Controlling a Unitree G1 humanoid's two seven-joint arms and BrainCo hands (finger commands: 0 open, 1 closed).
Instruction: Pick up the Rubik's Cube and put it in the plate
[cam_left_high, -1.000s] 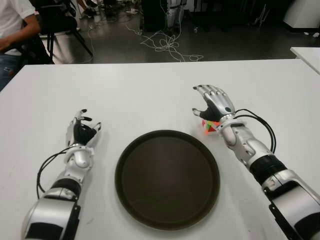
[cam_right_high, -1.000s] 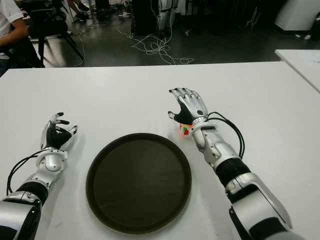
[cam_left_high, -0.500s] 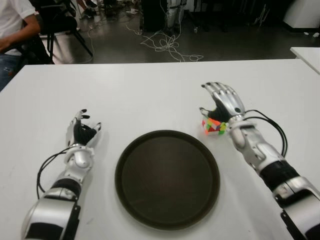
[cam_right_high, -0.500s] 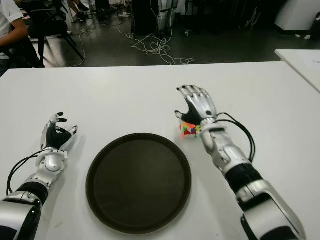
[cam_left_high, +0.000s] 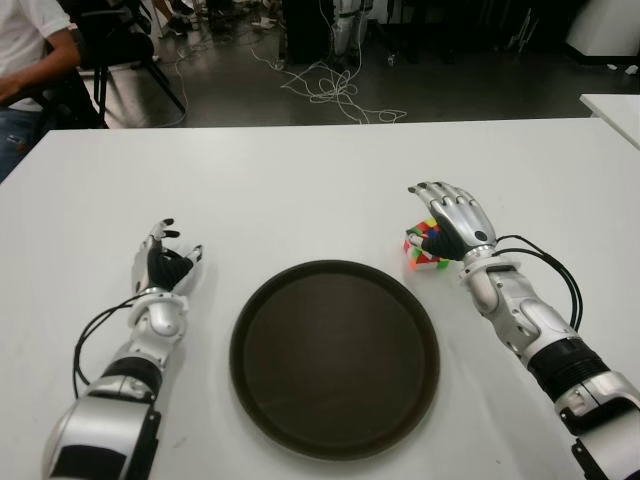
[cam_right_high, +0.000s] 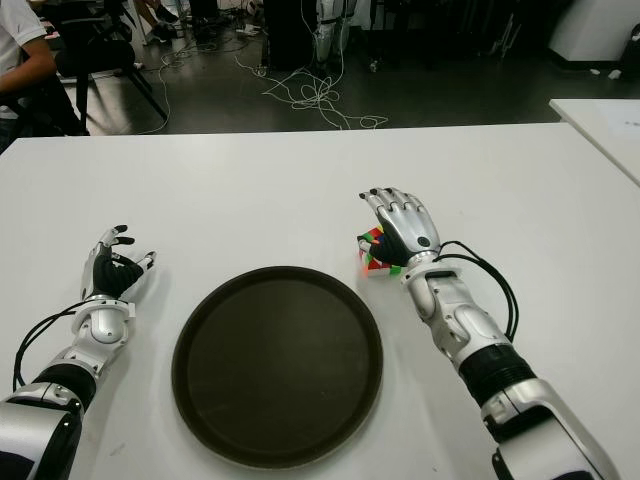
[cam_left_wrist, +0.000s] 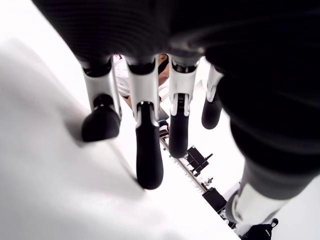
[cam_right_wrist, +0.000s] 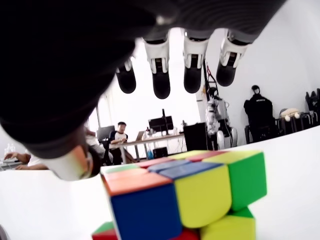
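1. Right hand (cam_left_high: 452, 219): I see it poised over the Rubik's Cube (cam_left_high: 424, 245), palm down, fingers (cam_right_wrist: 161, 75) extended and spread above the cube's top face, holding nothing.
2. Rubik's Cube: it sits on the white tabletop (cam_left_high: 300, 190), partly under my right palm, its layers twisted out of line; it lies just beside the plate's upper right rim, outside it.
3. Plate (cam_left_high: 334, 356): dark, round, between my two arms.
4. Left hand (cam_left_high: 165, 265): shows to the left of the plate, fingers (cam_left_wrist: 148, 150) loosely extended, grasping nothing.
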